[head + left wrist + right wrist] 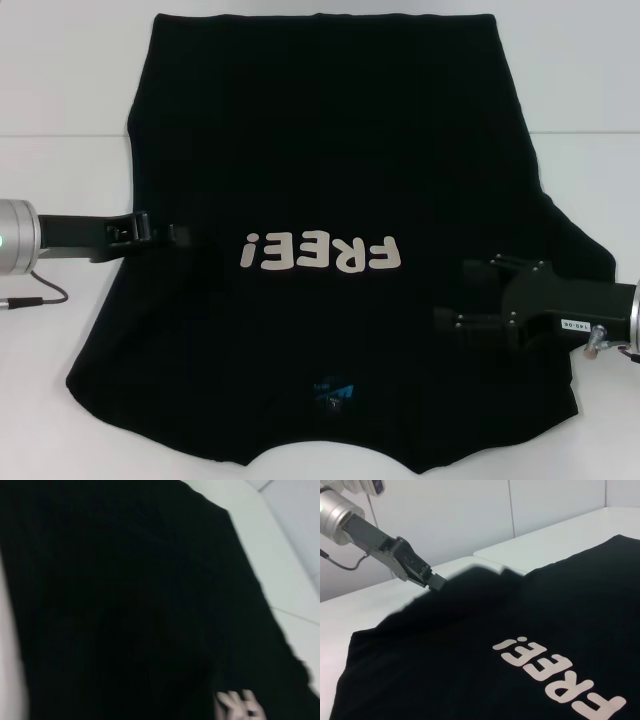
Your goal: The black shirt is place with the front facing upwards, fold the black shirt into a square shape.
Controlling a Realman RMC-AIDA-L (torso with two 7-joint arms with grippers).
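Note:
The black shirt (pixel 330 160) lies spread on the white table, its cream "FREE!" lettering (pixel 320 253) facing up and its blue neck label (pixel 333 392) near the front edge. My left gripper (pixel 183 235) is at the shirt's left edge, level with the lettering, and shut on the cloth there. In the right wrist view that edge (pixel 470 575) rises up to the left gripper (pixel 436 581). My right gripper (pixel 455 293) hovers over the shirt's right side, open, with nothing between its fingers. The left wrist view shows black cloth (pixel 140 595) close up, with some white table and a bit of the lettering.
The white table (pixel 60 110) surrounds the shirt on the left, right and far side. The right sleeve (pixel 590 255) lies under my right arm. A thin cable (pixel 40 292) trails from the left wrist.

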